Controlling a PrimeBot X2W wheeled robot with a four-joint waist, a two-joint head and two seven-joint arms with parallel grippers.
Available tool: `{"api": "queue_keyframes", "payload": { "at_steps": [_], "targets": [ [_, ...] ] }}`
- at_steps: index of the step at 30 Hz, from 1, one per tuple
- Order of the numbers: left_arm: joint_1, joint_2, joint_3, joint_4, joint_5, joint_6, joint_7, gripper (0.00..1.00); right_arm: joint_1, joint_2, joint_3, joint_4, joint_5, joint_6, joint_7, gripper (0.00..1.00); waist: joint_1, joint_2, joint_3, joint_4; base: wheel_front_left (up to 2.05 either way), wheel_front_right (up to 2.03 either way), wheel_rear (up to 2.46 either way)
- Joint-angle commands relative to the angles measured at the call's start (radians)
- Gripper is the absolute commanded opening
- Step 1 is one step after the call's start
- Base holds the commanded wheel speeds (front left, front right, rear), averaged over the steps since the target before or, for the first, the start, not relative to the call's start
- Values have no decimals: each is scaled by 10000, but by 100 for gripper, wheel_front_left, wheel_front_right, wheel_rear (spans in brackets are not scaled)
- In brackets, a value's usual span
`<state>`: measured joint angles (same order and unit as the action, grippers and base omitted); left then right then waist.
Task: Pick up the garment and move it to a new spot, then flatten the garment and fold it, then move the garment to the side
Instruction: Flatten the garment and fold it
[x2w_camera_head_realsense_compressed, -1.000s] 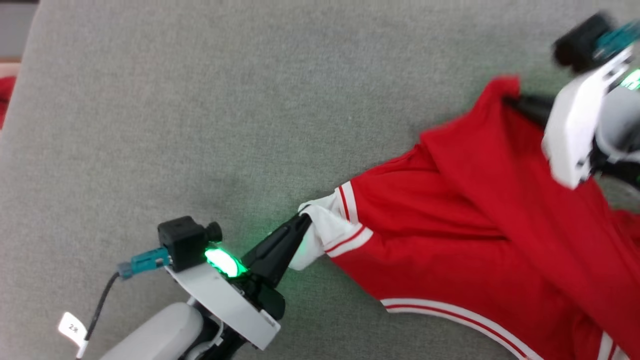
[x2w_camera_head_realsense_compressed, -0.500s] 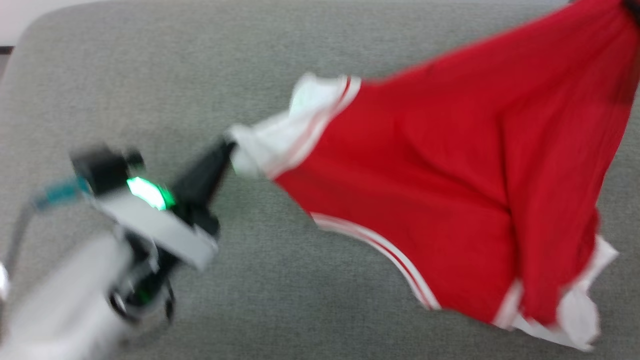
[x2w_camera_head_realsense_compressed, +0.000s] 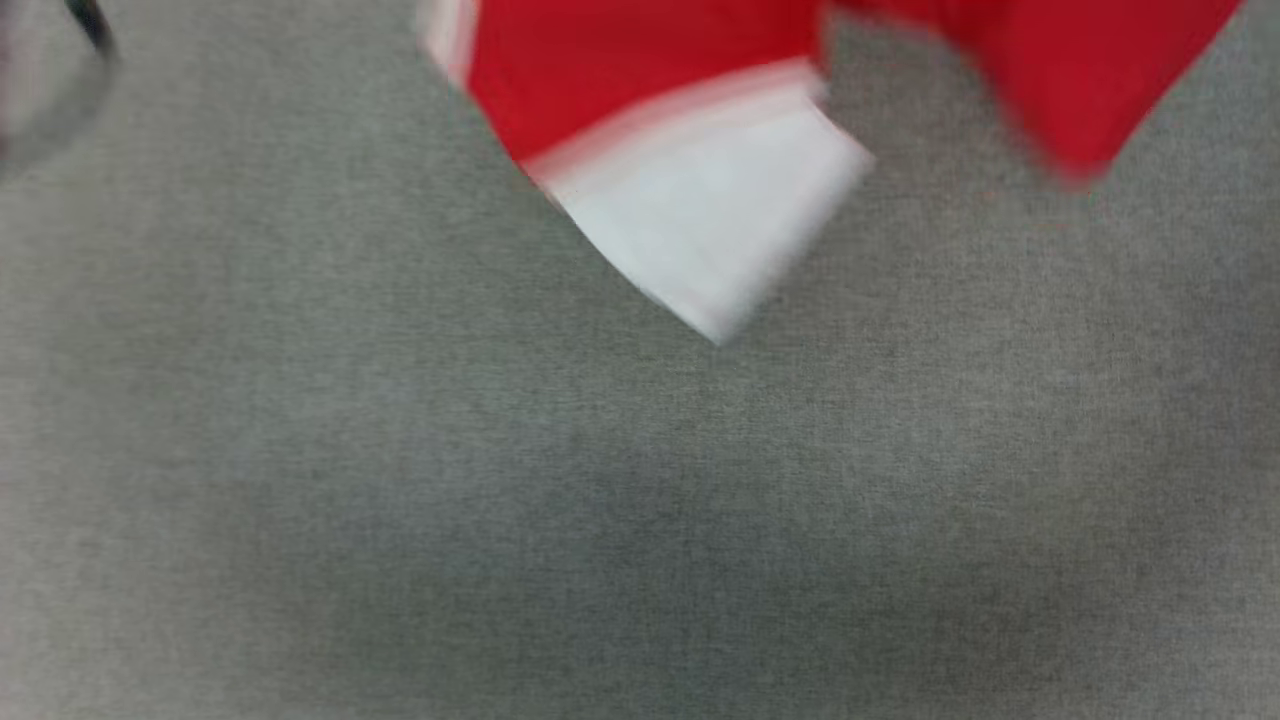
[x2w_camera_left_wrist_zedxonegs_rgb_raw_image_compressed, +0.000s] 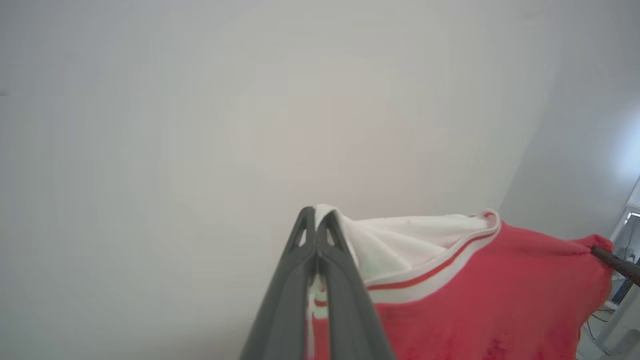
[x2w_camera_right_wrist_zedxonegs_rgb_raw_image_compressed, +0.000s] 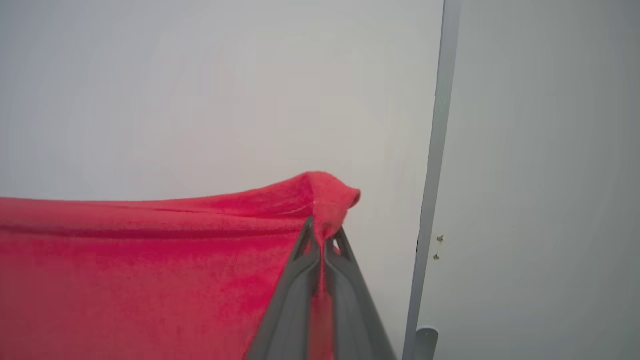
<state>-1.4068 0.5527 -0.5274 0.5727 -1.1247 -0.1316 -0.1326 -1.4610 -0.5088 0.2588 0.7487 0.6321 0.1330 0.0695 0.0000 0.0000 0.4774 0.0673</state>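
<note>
The small red jersey with white sleeves and red-and-white striped trim (x2w_camera_head_realsense_compressed: 640, 90) is up in the air. The left gripper (x2w_camera_left_wrist_zedxonegs_rgb_raw_image_compressed: 316, 212) holds one end and the right gripper (x2w_camera_right_wrist_zedxonegs_rgb_raw_image_compressed: 320, 232) holds the other end.

In the head view the low part of the jersey shows at the top of the picture. It is red cloth, and one white sleeve (x2w_camera_head_realsense_compressed: 710, 220) hangs down to a point. This picture is blurry. The flat grey cloth surface (x2w_camera_head_realsense_compressed: 640, 520) lies under the jersey. I cannot tell if the sleeve tip touches it.

In the left wrist view the two long dark fingers of the left gripper are pressed together. They pinch the other white sleeve (x2w_camera_left_wrist_zedxonegs_rgb_raw_image_compressed: 400, 245), right by its striped trim. The white cloth bunches up at the fingertips. The red cloth spreads out to the right side of that view. At the far right edge a dark finger of the right gripper holds a red corner. A plain pale wall (x2w_camera_left_wrist_zedxonegs_rgb_raw_image_compressed: 200, 125) is behind it all.

In the right wrist view the right gripper's fingers are squeezed shut on a red edge of the jersey. A little fold of red cloth sticks up over the fingertips. The rest of the red cloth stretches away to the left side of that view, pulled quite straight along its top edge. A thin grey upright strip (x2w_camera_right_wrist_zedxonegs_rgb_raw_image_compressed: 434, 150) runs down the pale wall just to the right of the fingers
</note>
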Motion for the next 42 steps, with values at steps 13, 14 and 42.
{"api": "queue_keyframes", "payload": {
  "at_steps": [13,14,42],
  "targets": [
    [-1502,-72,-732,31,-415,24,-1226,0,-1089,146,401,1125,-168,-41,-749,0,0,0,229,-179,0,0,0],
    [-1140,-40,-803,-168,-664,24,-1241,0,-825,124,615,1053,-59,-40,-675,0,0,0,230,-173,0,0,0],
    [10453,-1749,2739,-5467,-400,15,-1311,0,8920,-487,552,-5410,3509,-31,187,0,0,0,-1433,-273,0,0,0]
  ]
}}
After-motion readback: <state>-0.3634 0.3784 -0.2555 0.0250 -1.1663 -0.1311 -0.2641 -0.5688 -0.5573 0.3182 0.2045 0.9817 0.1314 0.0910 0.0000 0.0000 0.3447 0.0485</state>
